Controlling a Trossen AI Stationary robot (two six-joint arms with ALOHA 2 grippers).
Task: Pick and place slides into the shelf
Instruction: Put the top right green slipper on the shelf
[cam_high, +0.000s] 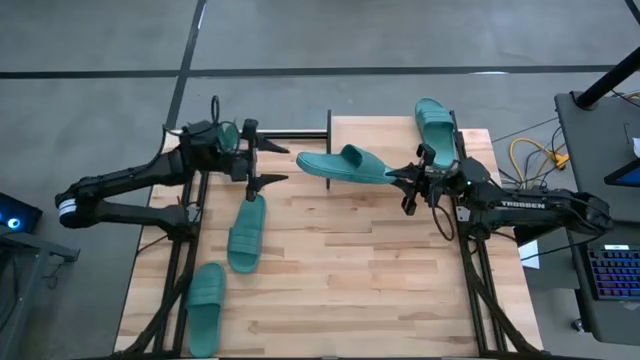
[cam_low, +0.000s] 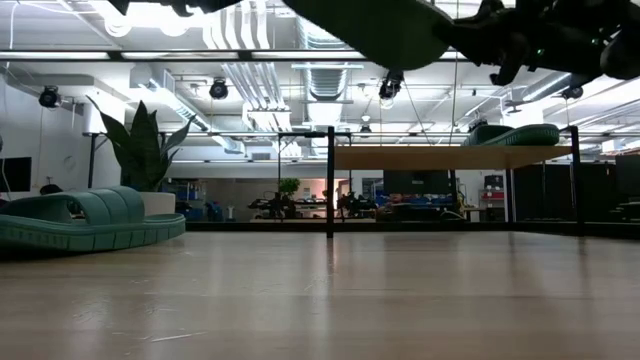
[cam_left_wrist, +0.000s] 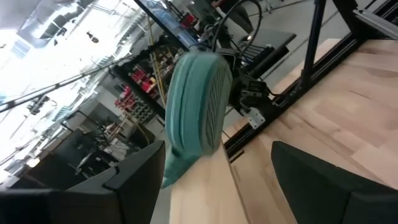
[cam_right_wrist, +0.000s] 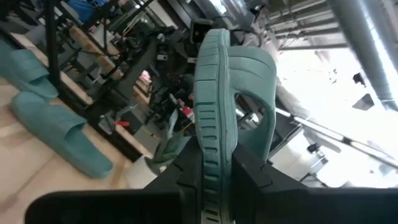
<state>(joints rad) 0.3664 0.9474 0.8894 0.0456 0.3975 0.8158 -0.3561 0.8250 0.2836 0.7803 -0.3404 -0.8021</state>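
While the left tool (cam_high: 262, 163) waits near the shelf's left end with its fingers spread wide and nothing between them, the right tool (cam_high: 404, 178) is clenched on one end of a teal slide (cam_high: 345, 165), holding it in the air above the tabletop (cam_high: 380, 280); in the right wrist view the sole's edge (cam_right_wrist: 211, 124) runs up between the dark fingers. This lifted slide hangs over the shelf (cam_high: 395, 130), near its front edge. A second slide (cam_high: 437, 125) lies on the shelf's top board at the right end. Two more slides (cam_high: 247, 232) (cam_high: 205, 295) rest flat on the tabletop at the left side.
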